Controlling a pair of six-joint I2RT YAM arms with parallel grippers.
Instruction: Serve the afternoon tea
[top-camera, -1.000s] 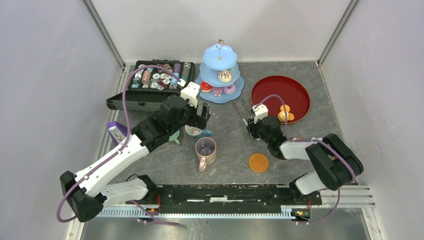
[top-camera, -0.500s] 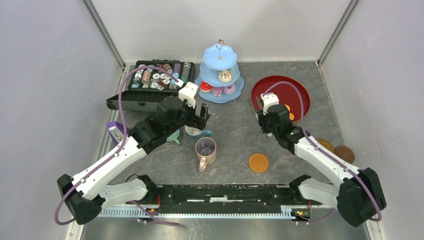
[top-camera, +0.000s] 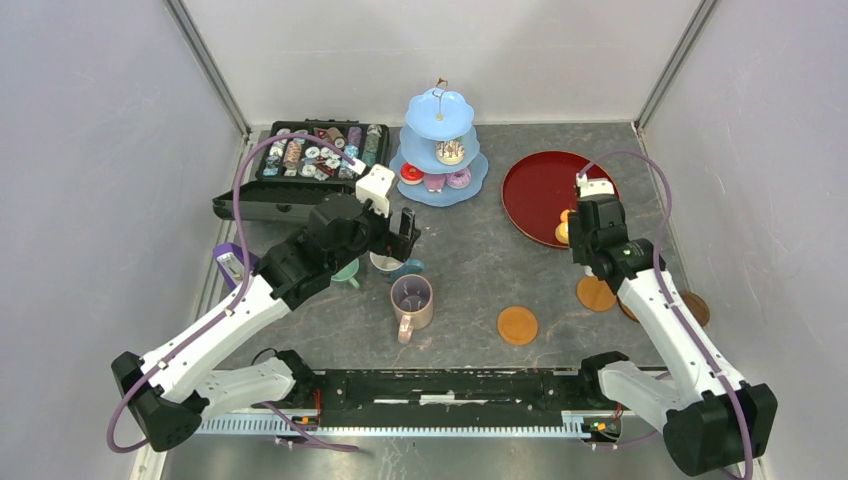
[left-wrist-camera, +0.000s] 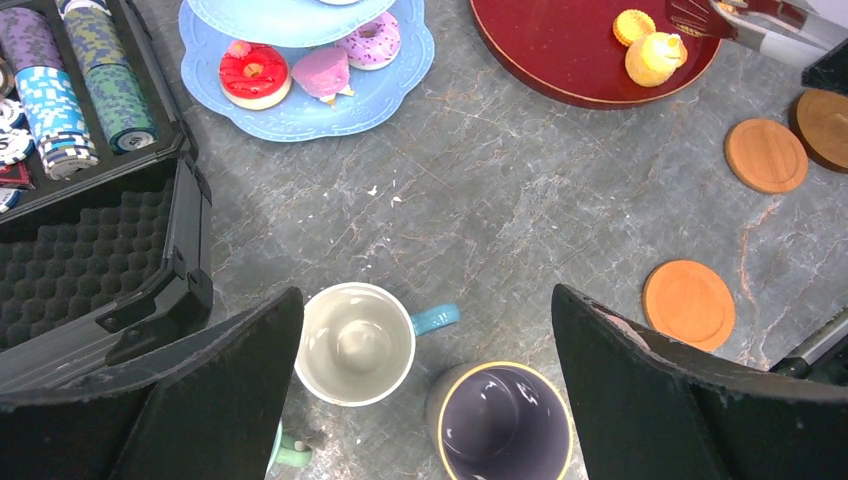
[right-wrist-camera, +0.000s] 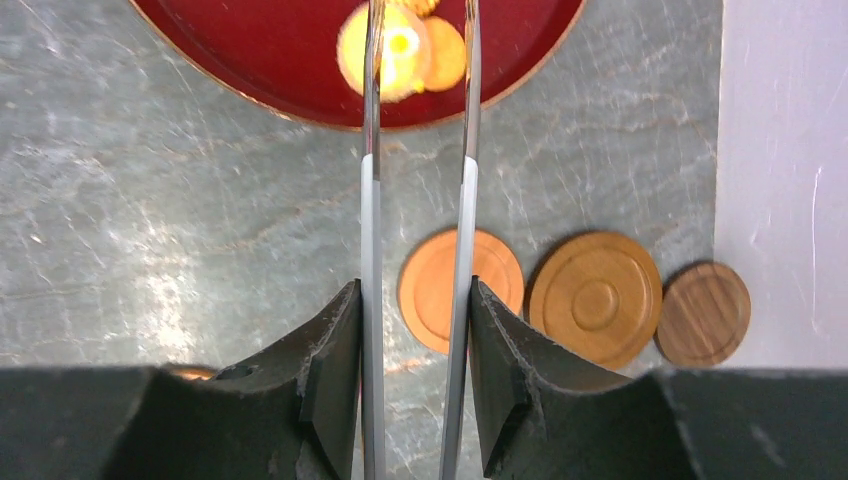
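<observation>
The three-tier stand (top-camera: 438, 150) is pale blue. On its bottom tier sit a red-iced doughnut (left-wrist-camera: 253, 75), a plain pink pastry (left-wrist-camera: 322, 72) and a lilac doughnut (left-wrist-camera: 371, 42) flecked with sprinkles. The tray (left-wrist-camera: 560, 70) is deep red and carries yellow pastries (left-wrist-camera: 655, 58). The white mug (left-wrist-camera: 355, 343) has a blue handle, the pink mug (left-wrist-camera: 500, 420) is dark purple inside with a yellow lip, and the third mug (top-camera: 347, 272) is mint green. There is an orange-tan coaster (right-wrist-camera: 461, 290), a mid-brown coaster (right-wrist-camera: 595, 298) and a dark walnut coaster (right-wrist-camera: 704, 313). The tongs (right-wrist-camera: 372, 200) are silver. The case (left-wrist-camera: 90, 280) is black, and its chips (left-wrist-camera: 55, 110) are speckled blue-and-white, green and purple. The table (left-wrist-camera: 520, 200) is veined grey.
</observation>
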